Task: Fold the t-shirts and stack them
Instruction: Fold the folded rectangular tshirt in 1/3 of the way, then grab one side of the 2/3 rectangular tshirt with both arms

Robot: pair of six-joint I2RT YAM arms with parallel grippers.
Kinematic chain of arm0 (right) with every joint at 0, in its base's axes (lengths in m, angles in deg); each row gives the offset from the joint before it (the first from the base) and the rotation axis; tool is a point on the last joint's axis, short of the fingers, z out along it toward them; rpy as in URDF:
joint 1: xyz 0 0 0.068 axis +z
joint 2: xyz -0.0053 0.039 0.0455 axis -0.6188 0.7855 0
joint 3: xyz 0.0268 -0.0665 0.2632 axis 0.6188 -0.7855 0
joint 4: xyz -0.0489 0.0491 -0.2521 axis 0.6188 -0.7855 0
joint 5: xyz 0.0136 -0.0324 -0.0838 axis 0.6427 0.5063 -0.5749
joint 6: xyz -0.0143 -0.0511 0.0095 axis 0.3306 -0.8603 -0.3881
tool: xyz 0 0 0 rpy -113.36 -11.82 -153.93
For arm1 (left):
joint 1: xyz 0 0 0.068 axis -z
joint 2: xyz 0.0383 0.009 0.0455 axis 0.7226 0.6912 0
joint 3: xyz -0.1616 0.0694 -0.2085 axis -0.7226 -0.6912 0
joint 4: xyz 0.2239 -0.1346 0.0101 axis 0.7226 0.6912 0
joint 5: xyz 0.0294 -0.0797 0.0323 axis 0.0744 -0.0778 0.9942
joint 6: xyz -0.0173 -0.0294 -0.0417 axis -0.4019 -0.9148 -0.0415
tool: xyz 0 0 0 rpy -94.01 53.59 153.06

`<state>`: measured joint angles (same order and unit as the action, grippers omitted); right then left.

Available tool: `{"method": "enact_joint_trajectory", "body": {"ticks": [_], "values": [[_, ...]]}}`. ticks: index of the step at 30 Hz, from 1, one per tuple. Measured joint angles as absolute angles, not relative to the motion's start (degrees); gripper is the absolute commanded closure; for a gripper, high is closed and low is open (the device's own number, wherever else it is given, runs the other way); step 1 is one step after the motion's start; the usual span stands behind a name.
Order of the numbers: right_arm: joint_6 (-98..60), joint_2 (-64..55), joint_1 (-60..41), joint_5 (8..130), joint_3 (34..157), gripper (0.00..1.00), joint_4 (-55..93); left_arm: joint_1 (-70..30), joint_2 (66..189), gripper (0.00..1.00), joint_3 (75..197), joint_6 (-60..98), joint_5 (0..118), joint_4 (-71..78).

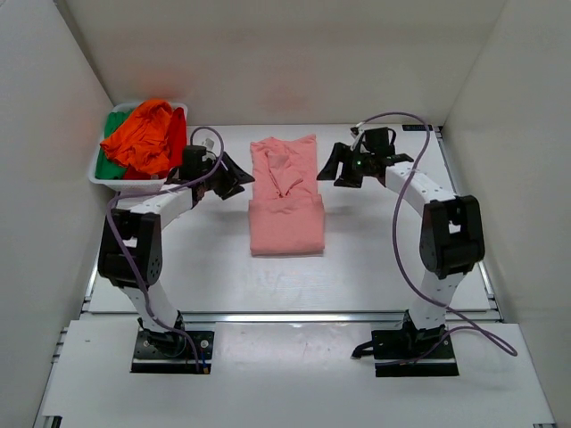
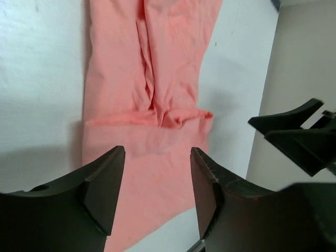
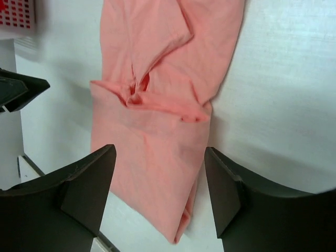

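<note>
Top external view has the pink shirt [image 1: 285, 201] lying flat on the table [image 1: 375, 259] between my two arms. Its near part is doubled over into a neat block, and its far part is narrower, with a crumpled ridge down the middle. The orange shirt [image 1: 147, 134], the red shirt [image 1: 178, 134] and the green shirt [image 1: 109, 167] are heaped in the tray [image 1: 125, 185] at the far left, well apart from it.

What worries me is that ridge. If I pinch only the top layer there, I expect the flaps underneath to slide out and the fold to open. If one side grips sooner or higher than the other, the cloth will likely twist and land crooked on the doubled block. The soft cotton could also drag the finished near fold along with it.

My left gripper [image 1: 234, 178] sits just beside the shirt's left edge and my right gripper [image 1: 337, 168] just beside its right edge, both level with the far half. In the wrist views each has its jaws spread wide, nothing between them, and I judge they are above the cloth, not touching it.
</note>
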<state>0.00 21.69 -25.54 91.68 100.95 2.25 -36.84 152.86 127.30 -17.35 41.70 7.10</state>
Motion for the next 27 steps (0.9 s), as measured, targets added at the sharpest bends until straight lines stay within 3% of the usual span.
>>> {"method": "enact_joint_trajectory", "body": {"ticks": [5,12,27], "values": [[-0.5,9.1,-22.3,86.6,87.5,0.37,1.4,-32.0,142.1,0.26,117.5,-11.7,44.7,13.0],[4.5,0.4,-11.3,78.0,69.5,0.30,-0.6,-23.1,126.1,0.21,97.0,-12.3,53.2,15.8],[17.9,-1.1,-8.8,72.5,61.4,0.43,11.1,-18.6,130.5,0.26,93.2,-21.3,64.2,5.3]]}}
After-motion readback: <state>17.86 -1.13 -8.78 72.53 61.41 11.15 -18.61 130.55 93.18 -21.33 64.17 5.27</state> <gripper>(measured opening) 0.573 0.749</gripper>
